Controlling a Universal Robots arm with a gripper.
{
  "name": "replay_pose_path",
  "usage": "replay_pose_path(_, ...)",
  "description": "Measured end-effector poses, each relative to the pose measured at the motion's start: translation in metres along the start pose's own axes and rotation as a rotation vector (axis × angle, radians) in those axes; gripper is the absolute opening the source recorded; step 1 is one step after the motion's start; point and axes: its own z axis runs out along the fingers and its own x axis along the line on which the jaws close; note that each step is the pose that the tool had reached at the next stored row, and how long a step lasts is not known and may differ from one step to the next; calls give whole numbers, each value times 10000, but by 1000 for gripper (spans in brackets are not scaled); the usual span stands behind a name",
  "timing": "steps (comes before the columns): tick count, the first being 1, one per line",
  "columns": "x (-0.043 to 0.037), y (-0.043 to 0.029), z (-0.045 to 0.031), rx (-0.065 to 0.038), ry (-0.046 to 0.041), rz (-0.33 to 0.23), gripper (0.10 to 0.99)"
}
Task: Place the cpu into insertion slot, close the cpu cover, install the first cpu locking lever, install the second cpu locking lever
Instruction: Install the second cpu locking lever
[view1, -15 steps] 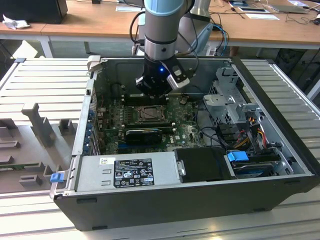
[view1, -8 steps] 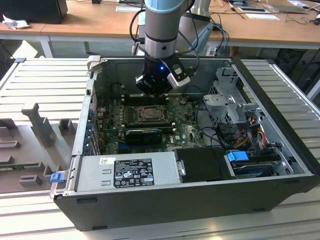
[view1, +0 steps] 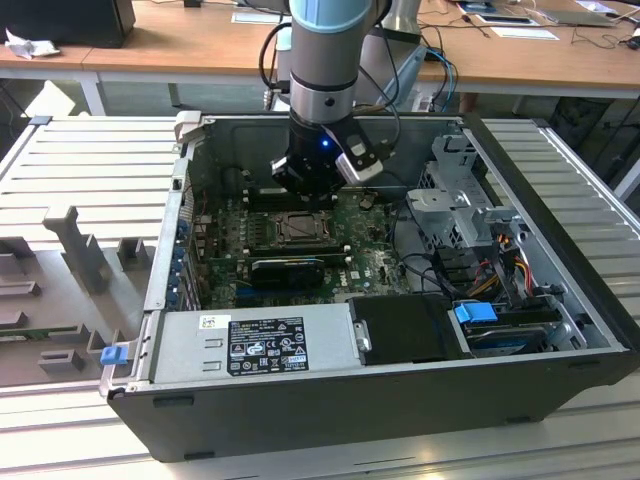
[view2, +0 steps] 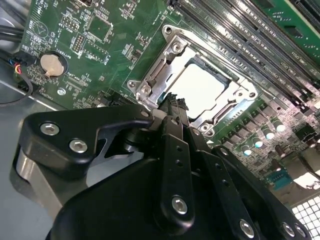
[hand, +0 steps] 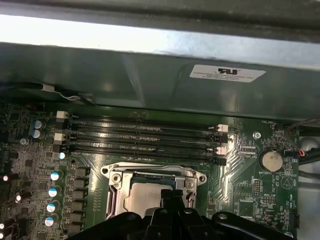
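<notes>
hovering low inside the open computer case (view1: 560, 300), the tool (view2: 172, 106) hangs right over the insertion slot (view1: 300, 229), its black fingers (view2: 176, 145) drawn together to a narrow tip with nothing visible between them. in the second wrist view that tip sits just above the near edge of the socket, at the rim of the cpu cover (view2: 155, 80). the cpu (view2: 200, 86) lies flat in the slot, its pale face showing through the square window of the cover, which looks laid down over it; in the first wrist view the cpu (hand: 142, 197) and the metal frame (hand: 116, 176) around it show the same way, with the tool tip just at the frame's edge. whether either locking lever is hooked down i cannot tell. beyond the socket run the long dark memory slots (hand: 145, 137), and a round coin battery (hand: 271, 160) sits off to one side on the green motherboard (view2: 105, 45). the case lies on its side on a ribbed grey surface (view1: 80, 170), toward its middle, with a labelled power supply (view1: 255, 342) along the case's near wall. wooden desks (view1: 180, 50) stand behind the surface's far edge.
</notes>
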Motion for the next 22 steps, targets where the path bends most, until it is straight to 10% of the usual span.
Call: replay_pose_path(22,7,-97,-120,3,3,0,106)
